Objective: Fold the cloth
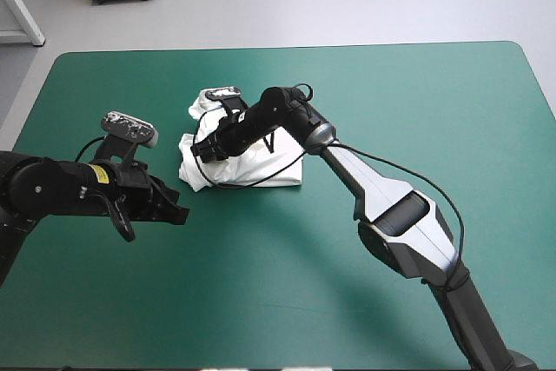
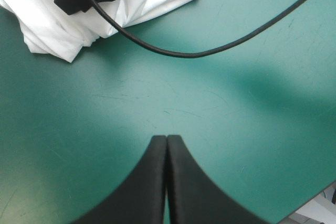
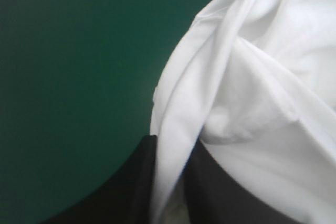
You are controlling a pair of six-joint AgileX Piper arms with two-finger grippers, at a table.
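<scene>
Right wrist view: right end effector (image 3: 173, 148) opening at creased white T-shirt (image 3: 252, 103); left end effector (image 2: 166, 139) closed.

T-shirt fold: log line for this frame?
T-shirt: crumpled bundle, mid-table | right tool: opening at T-shirt | left tool: shut, empty, over teal-green cover, apart from T-shirt | fold: unfinished

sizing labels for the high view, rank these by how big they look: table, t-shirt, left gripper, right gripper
1. table: fills most of the view.
2. T-shirt: crumpled bundle near the middle.
3. left gripper and right gripper: look about alike, so unranked; the right one is partly hidden at the cloth.
</scene>
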